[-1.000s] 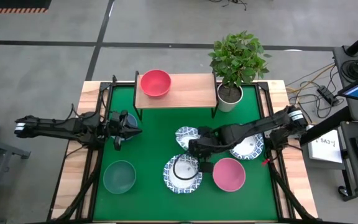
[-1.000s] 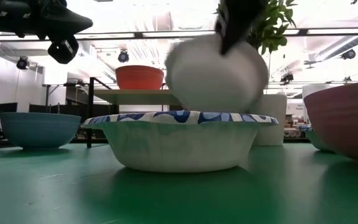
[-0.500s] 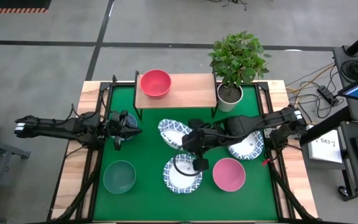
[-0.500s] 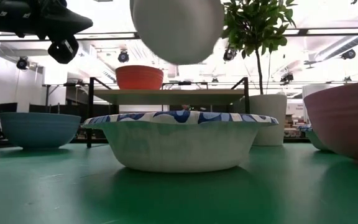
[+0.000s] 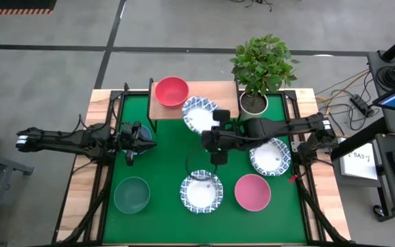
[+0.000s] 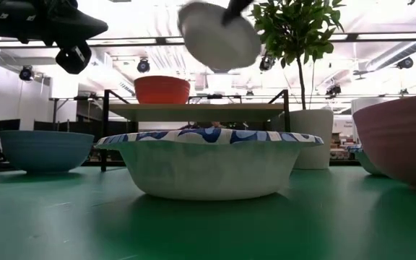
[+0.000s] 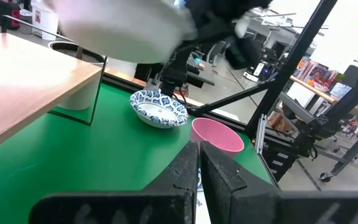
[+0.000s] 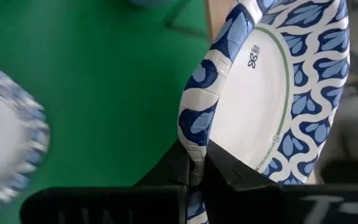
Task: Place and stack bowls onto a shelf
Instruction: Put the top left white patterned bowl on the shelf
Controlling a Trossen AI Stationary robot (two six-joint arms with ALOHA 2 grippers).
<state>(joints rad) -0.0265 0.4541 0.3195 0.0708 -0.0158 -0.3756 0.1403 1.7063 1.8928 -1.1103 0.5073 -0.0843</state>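
A white bowl with a blue patterned rim (image 5: 199,114) hangs tilted in the air at the near edge of the wooden shelf (image 5: 211,103), held by my right gripper (image 5: 210,129); in the low view this bowl (image 6: 219,32) is above shelf height. A red bowl (image 5: 171,91) sits on the shelf's left half. On the green mat stand a teal bowl (image 5: 131,195), a patterned bowl (image 5: 201,193), a pink bowl (image 5: 252,191) and another patterned bowl (image 5: 271,157). My left gripper (image 5: 145,143) is shut and hovers over a blue bowl (image 6: 45,150). My right gripper pinches the patterned bowl's rim (image 8: 194,134), one finger inside the bowl and one outside (image 8: 229,171). The fingers come from the table's right side. The bowl is lifted clear and tilted, its hollow still facing mostly upward.
A potted plant (image 5: 256,72) in a white pot (image 6: 313,137) stands just right of the shelf. The shelf's right half (image 5: 221,96) is bare wood. Open green mat (image 5: 170,147) lies between the shelf's legs and the near bowls.
My right gripper has lifted the patterned bowl off the mat and carried it up, toward the far edge and somewhat left, from beside the near patterned bowl to the shelf's near edge. The bowl is now higher than the shelf top.
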